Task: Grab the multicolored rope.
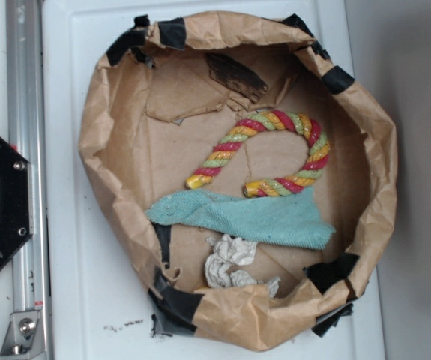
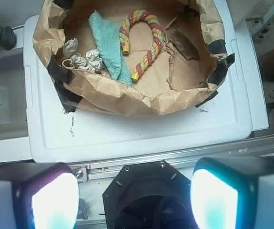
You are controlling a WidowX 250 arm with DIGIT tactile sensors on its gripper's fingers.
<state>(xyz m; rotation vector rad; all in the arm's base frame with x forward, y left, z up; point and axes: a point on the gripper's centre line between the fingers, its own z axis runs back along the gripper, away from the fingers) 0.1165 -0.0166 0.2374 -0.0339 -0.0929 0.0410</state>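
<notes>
Wrist view: two blocky jaws with pale pads point(image 2: 53, 202) glowing cyan-white. Black hexagonal base plate point(image 2: 148, 195), small silver screws along its edge.

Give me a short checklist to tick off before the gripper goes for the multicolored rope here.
1. Rope in view in both cameras, lying in an arch on the floor of the paper basket: ok.
2. Rope top bare, nothing lying over it: ok.
3. Rope apart from the teal cloth: not ok at one end, which lies at the cloth's edge; the arch is well apart.
4. Paper wad away from the rope, on the cloth's far side: ok.
5. Gripper open, fingers spread at the bottom of the wrist view: ok.
6. Gripper above the rope: not ok, it is outside the basket wall.
</notes>
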